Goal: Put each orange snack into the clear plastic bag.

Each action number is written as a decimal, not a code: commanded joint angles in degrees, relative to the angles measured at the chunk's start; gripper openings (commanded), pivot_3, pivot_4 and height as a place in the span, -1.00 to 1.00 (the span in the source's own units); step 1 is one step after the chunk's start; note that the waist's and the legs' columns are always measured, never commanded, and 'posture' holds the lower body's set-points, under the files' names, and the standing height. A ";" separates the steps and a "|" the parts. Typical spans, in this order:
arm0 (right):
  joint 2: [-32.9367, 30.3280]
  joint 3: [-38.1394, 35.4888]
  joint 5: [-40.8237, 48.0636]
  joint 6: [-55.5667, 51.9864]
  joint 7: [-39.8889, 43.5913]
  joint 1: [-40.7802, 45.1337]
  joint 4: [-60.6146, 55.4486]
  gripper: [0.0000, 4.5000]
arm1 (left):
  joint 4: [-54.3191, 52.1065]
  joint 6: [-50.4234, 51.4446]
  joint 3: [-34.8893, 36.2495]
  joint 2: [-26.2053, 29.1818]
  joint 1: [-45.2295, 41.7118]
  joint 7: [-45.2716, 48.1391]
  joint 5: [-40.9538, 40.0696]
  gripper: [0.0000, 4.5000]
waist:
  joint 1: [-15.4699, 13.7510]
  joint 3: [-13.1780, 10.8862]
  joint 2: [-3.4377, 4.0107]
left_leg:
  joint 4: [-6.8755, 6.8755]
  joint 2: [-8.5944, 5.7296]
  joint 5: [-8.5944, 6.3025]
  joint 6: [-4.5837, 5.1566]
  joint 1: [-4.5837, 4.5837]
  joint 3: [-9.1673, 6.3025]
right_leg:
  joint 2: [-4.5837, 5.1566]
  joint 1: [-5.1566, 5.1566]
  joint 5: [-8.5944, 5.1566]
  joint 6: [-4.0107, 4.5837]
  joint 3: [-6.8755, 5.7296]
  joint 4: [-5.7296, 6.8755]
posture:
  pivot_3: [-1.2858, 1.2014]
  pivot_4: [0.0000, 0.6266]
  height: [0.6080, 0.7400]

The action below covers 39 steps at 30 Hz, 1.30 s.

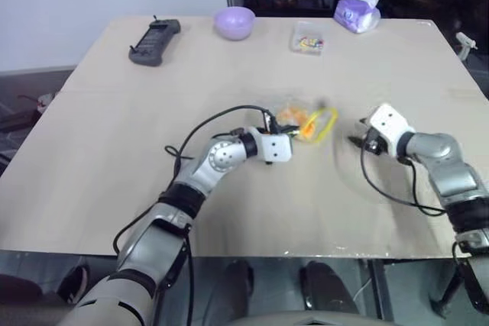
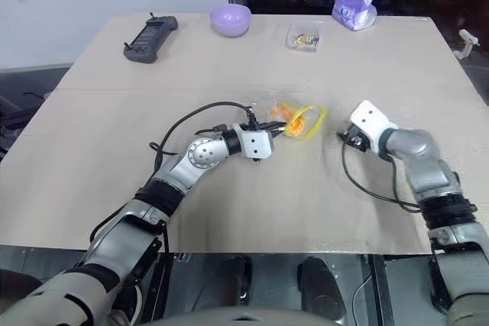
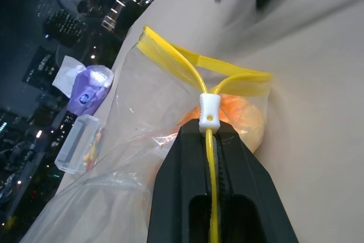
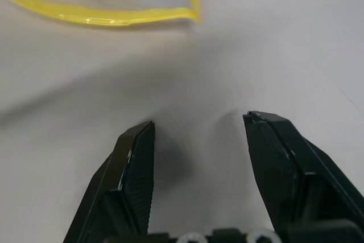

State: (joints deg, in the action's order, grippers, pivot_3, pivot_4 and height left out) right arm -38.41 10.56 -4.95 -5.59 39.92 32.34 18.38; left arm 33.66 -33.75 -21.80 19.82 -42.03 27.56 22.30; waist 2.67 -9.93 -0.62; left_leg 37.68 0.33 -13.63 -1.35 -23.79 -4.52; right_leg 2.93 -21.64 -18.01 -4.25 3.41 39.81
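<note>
Left wrist view: the left gripper [image 3: 213,135] is clamped on the yellow seal strip of the clear plastic bag [image 3: 131,140], just behind its white slider. The orange snack [image 3: 244,120] sits inside the bag, which lies near the middle of the table [image 1: 114,112]. The strip runs along the gripper's line, its unsealed end gaping toward the right gripper [image 4: 199,135]. That one hovers with jaws apart and empty, near the bag's mouth but clear of it. Sealing probably comes next, and the right arm is best placed.
</note>
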 commanded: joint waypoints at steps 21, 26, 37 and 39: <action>8.94 3.33 -9.75 29.86 -9.22 12.83 23.88 -0.99 | -6.46 2.41 1.66 0.89 3.07 0.22 -1.07 -1.00 | -0.17 0.00 0.01 | -0.02 -0.02 0.13 -0.22 -0.01 -0.02 | 0.02 -0.01 0.00 0.01 -0.01 -0.01 | 0.03 -0.52 1.00; 7.63 2.97 -10.63 28.79 -9.34 12.27 23.37 -0.99 | -5.61 2.74 2.67 1.30 2.16 -0.36 -1.20 -1.00 | -0.18 0.00 0.00 | -0.02 -0.02 0.13 -0.22 -0.01 -0.02 | 0.02 -0.01 0.00 0.00 -0.01 -0.01 | 0.03 -0.52 1.00; -2.64 -3.86 -4.12 19.88 -0.76 14.34 6.55 -0.99 | -4.06 8.07 10.91 0.29 -7.95 -8.66 -4.42 -1.00 | -0.16 -0.03 0.01 | -0.01 -0.03 0.03 -0.05 -0.04 -0.02 | 0.04 -0.01 0.00 0.00 -0.02 -0.05 | 0.03 -0.52 1.00; -3.81 -3.84 -3.23 16.79 1.93 13.55 2.78 -0.99 | -4.16 7.78 10.27 0.24 -7.81 -7.91 -4.47 -1.00 | -0.17 -0.03 0.01 | -0.05 -0.03 0.03 -0.05 -0.03 -0.02 | 0.04 -0.01 0.00 0.00 -0.02 -0.06 | 0.03 -0.52 1.00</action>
State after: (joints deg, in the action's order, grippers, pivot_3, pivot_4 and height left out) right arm -40.87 8.30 -9.48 14.19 39.61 46.33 24.27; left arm 30.43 -26.16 -12.55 19.72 -50.04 19.86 18.98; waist 2.50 -9.96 -0.61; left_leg 37.63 0.31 -13.60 -1.40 -23.83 -4.54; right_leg 2.97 -21.66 -18.01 -4.25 3.39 39.75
